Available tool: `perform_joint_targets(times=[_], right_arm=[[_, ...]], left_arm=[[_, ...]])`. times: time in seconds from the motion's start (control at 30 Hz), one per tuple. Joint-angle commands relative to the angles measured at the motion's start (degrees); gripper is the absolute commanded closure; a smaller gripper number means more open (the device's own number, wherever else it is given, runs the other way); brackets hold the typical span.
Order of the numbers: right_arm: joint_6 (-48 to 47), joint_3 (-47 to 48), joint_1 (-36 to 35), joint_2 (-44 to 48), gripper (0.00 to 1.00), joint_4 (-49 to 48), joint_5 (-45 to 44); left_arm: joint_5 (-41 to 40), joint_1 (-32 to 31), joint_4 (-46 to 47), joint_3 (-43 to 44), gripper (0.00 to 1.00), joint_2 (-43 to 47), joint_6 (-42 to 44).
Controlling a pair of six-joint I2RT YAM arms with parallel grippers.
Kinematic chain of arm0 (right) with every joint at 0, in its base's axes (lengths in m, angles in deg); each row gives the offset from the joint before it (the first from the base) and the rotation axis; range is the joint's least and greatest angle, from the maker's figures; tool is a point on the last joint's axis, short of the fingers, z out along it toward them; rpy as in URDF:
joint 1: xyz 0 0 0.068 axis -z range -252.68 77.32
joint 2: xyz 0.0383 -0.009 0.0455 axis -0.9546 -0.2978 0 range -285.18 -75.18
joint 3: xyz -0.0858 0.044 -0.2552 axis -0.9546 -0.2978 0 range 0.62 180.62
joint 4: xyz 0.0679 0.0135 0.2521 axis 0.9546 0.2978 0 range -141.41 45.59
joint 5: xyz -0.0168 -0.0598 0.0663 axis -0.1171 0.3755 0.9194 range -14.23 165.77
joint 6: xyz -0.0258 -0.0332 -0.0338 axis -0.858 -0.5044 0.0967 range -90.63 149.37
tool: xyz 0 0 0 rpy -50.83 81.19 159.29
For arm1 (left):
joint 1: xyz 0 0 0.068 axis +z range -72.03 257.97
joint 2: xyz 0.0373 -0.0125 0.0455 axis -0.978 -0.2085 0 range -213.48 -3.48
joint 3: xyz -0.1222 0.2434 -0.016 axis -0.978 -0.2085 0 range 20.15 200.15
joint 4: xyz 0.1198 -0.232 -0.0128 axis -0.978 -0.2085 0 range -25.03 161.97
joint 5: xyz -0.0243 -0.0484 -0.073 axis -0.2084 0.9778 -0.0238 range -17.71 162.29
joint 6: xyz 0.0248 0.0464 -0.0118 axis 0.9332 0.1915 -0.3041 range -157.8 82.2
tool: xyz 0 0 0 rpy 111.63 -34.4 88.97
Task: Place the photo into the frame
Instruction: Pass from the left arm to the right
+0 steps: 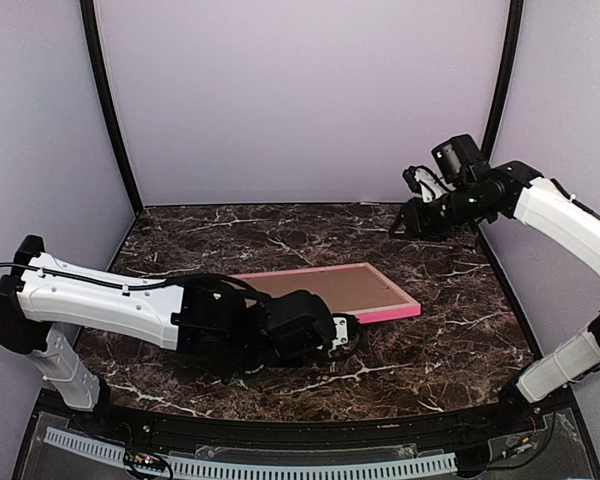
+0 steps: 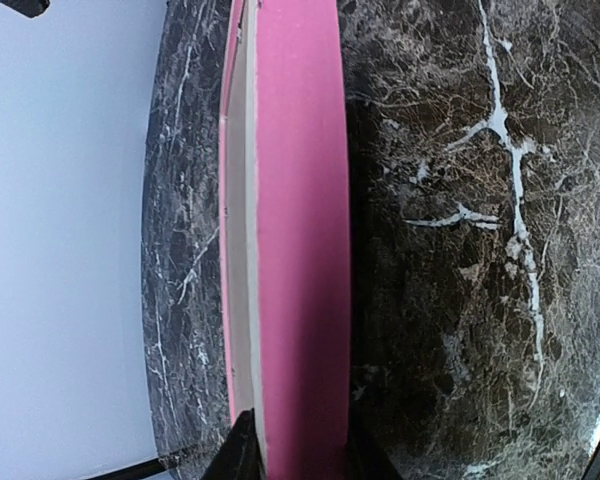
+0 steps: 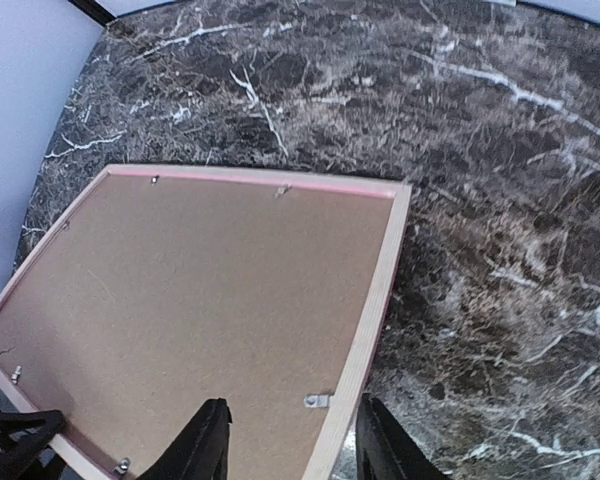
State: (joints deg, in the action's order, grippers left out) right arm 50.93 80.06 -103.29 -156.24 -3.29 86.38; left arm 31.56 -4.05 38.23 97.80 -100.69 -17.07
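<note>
Left hand [image 2: 302, 452] pinching the frame [image 2: 300, 200] by its edge – backing board [image 3: 200, 290] fills it; right hand [image 3: 292, 440] spread, above the surface [image 3: 500, 200].

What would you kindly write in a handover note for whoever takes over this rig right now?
Left claw: shut on a pink edge of the frame, low over the marble table.
Right claw: open and empty, raised above the table's far right, clear of the frame.
Things: the frame is held back side up above the table, with the brown backing board inside it. The photo is not in view; it may be under the board.
Done: backing board is in the frame.
Left: confirm the photo is inside, check the metal tabs, release the frame.
</note>
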Motion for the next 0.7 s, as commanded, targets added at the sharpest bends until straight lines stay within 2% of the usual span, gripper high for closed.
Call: perform_joint_targets(times=[0.0,0.17,0.27,0.5,0.67], right_arm=[[-1.3,2.4,0.9,3.7,0.52,0.0,-4.1],[-1.7,1.6,1.0,7.3,0.34,-3.6,-5.0],[-2.3,0.2,1.0,9.7,0.29,-5.9,-5.4],[-4.9,-2.4,0.9,12.4,0.34,-9.8,-0.5],[-7.6,-5.4,0.8,16.0,0.34,-15.1,4.2]], left_arm=[[-3.0,-0.2,-2.4,5.4,1.0,9.7,5.2],[2.6,1.1,-4.3,8.1,1.0,14.9,5.7],[5.5,3.2,-6.4,9.7,1.0,17.4,5.4],[14.2,8.4,-9.7,12.5,1.0,21.0,4.7],[18.6,11.5,-9.8,12.7,1.0,23.1,5.1]])
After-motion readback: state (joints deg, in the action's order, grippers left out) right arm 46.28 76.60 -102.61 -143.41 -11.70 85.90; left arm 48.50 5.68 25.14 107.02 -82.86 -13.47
